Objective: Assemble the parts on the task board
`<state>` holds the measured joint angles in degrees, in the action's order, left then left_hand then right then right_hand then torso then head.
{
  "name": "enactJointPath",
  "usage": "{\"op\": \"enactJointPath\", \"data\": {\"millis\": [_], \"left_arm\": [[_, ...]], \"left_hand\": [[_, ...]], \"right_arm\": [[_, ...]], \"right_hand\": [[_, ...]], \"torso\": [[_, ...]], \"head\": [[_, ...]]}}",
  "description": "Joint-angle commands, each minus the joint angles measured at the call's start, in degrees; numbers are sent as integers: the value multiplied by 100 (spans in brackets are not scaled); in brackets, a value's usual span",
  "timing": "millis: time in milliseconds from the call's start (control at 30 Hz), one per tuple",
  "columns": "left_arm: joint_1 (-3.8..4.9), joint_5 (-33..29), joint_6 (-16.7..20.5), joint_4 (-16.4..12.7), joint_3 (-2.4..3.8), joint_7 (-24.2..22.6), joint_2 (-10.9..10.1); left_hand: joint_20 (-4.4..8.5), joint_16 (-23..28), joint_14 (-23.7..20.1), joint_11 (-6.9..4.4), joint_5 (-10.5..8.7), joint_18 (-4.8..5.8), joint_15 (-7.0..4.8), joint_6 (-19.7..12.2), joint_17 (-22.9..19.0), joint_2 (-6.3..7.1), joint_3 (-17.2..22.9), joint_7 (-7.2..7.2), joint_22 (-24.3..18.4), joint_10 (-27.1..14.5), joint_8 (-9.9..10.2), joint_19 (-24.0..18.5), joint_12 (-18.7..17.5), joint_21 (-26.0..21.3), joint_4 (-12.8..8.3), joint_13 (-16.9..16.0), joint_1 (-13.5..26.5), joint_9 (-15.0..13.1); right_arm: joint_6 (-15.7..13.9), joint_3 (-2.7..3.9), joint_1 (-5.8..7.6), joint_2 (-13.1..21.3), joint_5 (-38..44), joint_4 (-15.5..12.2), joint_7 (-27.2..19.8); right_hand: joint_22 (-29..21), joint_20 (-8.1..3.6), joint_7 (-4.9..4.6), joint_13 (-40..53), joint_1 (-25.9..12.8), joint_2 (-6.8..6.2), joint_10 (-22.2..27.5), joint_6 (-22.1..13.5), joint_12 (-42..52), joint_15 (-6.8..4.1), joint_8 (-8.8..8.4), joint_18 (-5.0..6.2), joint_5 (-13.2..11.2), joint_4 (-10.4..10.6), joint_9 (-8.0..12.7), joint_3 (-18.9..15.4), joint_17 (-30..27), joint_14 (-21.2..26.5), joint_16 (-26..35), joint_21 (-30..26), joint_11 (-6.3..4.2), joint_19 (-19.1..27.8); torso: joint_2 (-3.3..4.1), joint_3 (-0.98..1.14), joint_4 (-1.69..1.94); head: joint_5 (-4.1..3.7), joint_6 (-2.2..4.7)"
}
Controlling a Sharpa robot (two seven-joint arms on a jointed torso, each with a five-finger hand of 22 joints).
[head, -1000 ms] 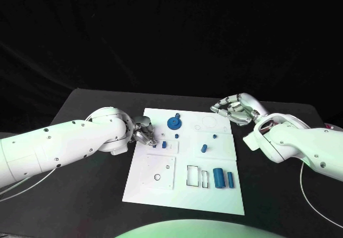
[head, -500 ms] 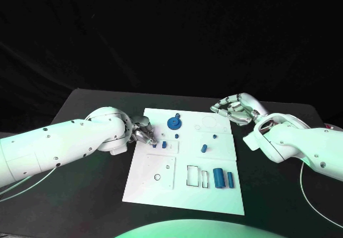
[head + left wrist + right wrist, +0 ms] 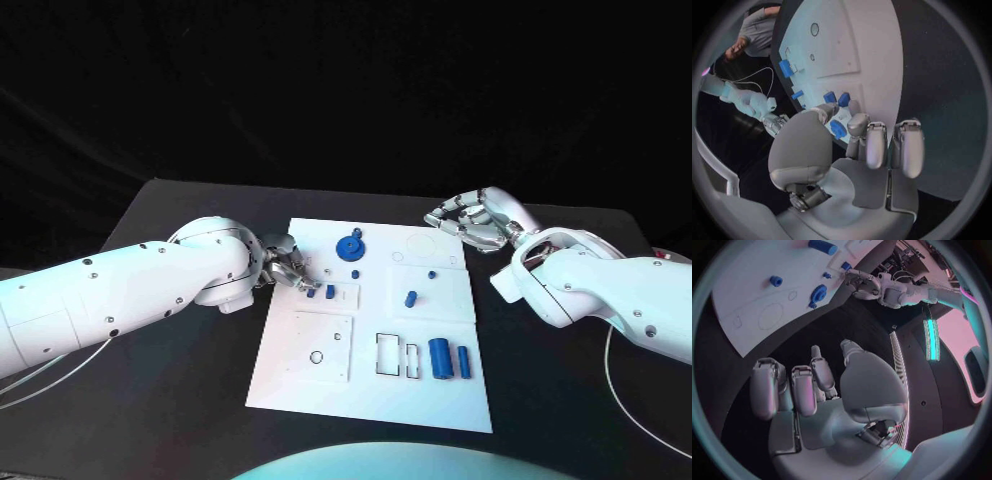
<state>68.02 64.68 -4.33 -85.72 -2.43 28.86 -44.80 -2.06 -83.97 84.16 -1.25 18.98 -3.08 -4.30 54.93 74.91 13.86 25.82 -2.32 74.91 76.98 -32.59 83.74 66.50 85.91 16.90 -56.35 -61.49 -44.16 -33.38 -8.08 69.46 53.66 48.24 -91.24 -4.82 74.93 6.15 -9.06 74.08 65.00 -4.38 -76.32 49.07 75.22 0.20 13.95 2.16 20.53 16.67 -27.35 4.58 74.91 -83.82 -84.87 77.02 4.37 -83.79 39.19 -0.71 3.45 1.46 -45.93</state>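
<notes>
On the black tabletop (image 3: 188, 400), the white board (image 3: 433, 400) lies between the two arms with the assembly, by the look of it, only partly done. A gear (image 3: 351, 247) stands at the board's far middle, a small peg (image 3: 411, 297) sits right of centre, and two cylinders (image 3: 450, 360) lie side by side near the board's near right corner, beside an outlined slot that appears unfilled. A square plate (image 3: 323, 345) with a small ring occupies the near left.

At the board's left edge the left hand (image 3: 289, 268) holds nothing between thumb and fingers (image 3: 859, 125), close above two small blue pieces (image 3: 323, 292) on the board.

The right hand (image 3: 473, 220) hovers just off the far right corner, fingers curled and nearly closed, holding nothing.

Several parts likely remain to be seated. Room is tight where the left hand works, with neighbouring pieces just beside; the board's near half and the tabletop on either side lie open for either arm.
</notes>
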Motion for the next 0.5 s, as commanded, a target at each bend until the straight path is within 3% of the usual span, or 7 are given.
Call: {"op": "enactJointPath", "data": {"millis": [33,333,500], "left_arm": [[-24,-14,91,30,-13,193,-16],[-24,-188,249,-30,3,101,-63],[-22,-496,705,-121,47,-290,-124]], "left_hand": [[19,-17,343,-30,33,90,-39,14,627,-68,-57,-21,645,-3,24,5,0,-27,0,-11,9,5],[24,-15,343,-31,29,87,-43,38,626,-174,-373,-19,634,0,31,-1,-2,-36,3,-13,211,-1],[15,-9,339,-2,32,36,-24,-66,618,-184,-524,-54,429,-143,86,-151,-204,-149,-3,245,267,6]], "right_arm": [[37,0,-5,0,47,-5,-22],[32,0,-14,-2,48,0,-25],[30,0,-21,4,48,4,-23]], "right_hand": [[785,-39,26,-5,-8,46,11,-30,8,-41,21,88,22,-2,-6,-29,246,-332,24,-29,-29,-2],[787,-39,26,-6,-2,48,12,-33,7,-41,22,88,27,-3,-7,-30,245,-331,25,-27,-29,-3],[787,-39,26,-6,-1,48,12,-33,7,-41,22,88,28,-3,-7,-30,246,-331,25,-27,-29,-3]], "torso": [[-2,-1,1],[-3,-1,-1],[-6,5,3]], "head": [[-2,0],[-6,16],[-7,64]]}}
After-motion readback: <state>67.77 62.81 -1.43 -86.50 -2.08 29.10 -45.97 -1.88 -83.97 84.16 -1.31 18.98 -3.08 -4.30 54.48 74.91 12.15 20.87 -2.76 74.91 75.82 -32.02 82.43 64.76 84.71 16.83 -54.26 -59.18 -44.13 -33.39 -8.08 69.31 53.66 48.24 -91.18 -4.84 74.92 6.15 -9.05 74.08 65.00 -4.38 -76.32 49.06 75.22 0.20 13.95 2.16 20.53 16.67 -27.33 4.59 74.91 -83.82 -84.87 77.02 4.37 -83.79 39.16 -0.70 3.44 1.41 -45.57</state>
